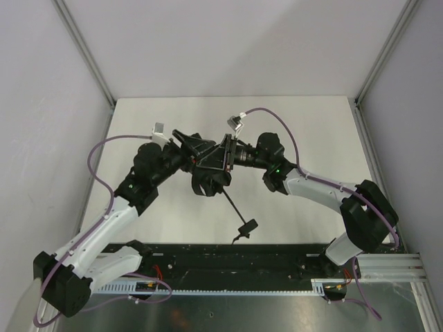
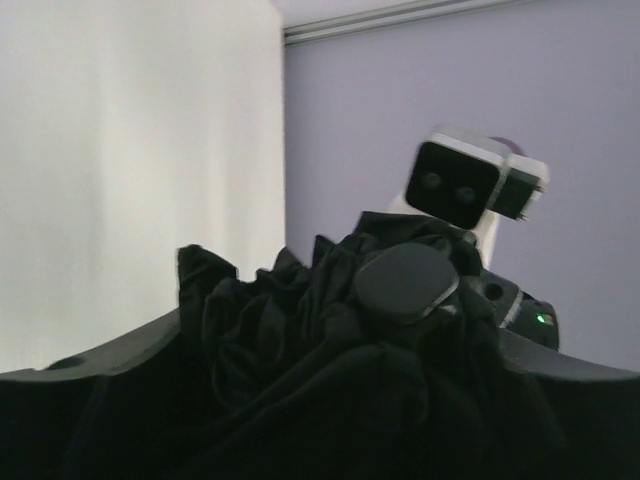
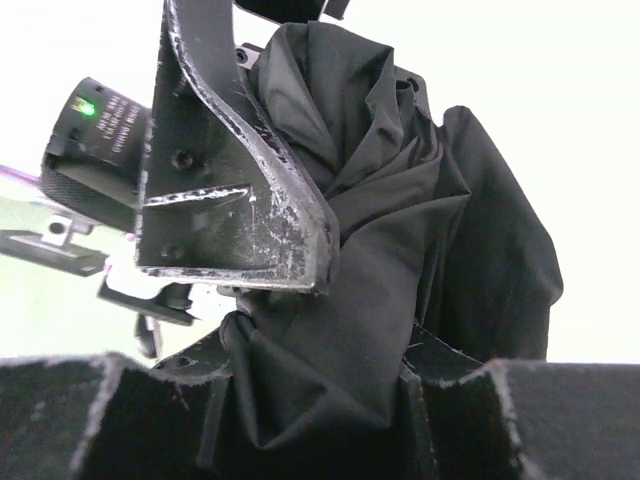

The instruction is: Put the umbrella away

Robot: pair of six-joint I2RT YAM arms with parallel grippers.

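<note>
The umbrella (image 1: pixel 208 181) hangs above the table's middle as a bunched black canopy. Its thin shaft (image 1: pixel 232 203) slants down to the small handle (image 1: pixel 247 225) near the table. Both grippers meet at the canopy. My right gripper (image 1: pixel 223 158) is shut on a fold of the fabric (image 3: pixel 400 250), which is pinched between its fingers (image 3: pixel 320 400). My left gripper (image 1: pixel 197 153) stands open, its fingers wide apart, with the crumpled fabric (image 2: pixel 300 340) filling the space between them (image 2: pixel 335 400). One scratched left finger (image 3: pixel 230 190) lies across the canopy in the right wrist view.
The white table (image 1: pixel 311 131) is enclosed by grey walls with metal corner posts (image 1: pixel 90 62). A black rail (image 1: pixel 277 266) runs along the near edge between the arm bases. The right wrist camera (image 2: pixel 455 185) sits just behind the canopy in the left wrist view.
</note>
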